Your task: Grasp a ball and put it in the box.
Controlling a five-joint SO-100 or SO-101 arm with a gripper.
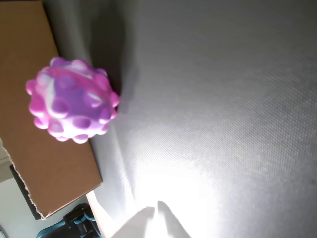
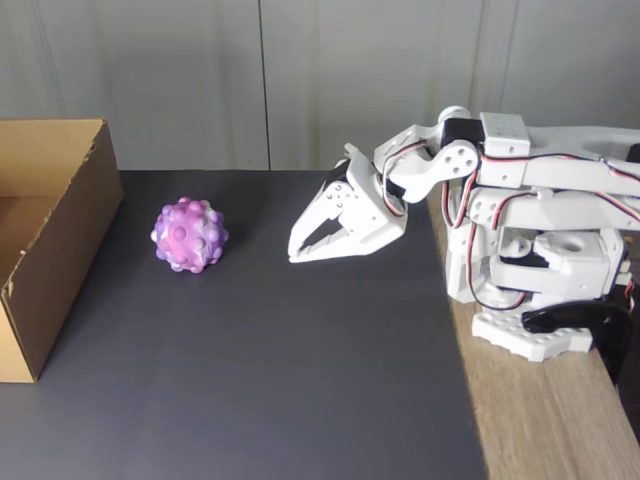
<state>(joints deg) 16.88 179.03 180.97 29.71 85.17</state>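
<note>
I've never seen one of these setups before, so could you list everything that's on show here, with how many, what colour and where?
Bumpy rubbery ball: one, mottled purple, pink and lilac, on the dark mat, between the box and the gripper in the fixed view, apart from both.
Open corrugated cardboard box: one, brown, at the mat's left edge in the fixed view.
Flat table mat: one, dark grey, covering most of the table.
Wooden tabletop: one, light brown, bare along the right side.
Wall panels: pale grey, behind the table.
Robot arm: one, white plastic with red and black wires, standing on the wood at right.
Two-finger gripper: one, white, slightly open, empty, pointing toward the ball.
</note>
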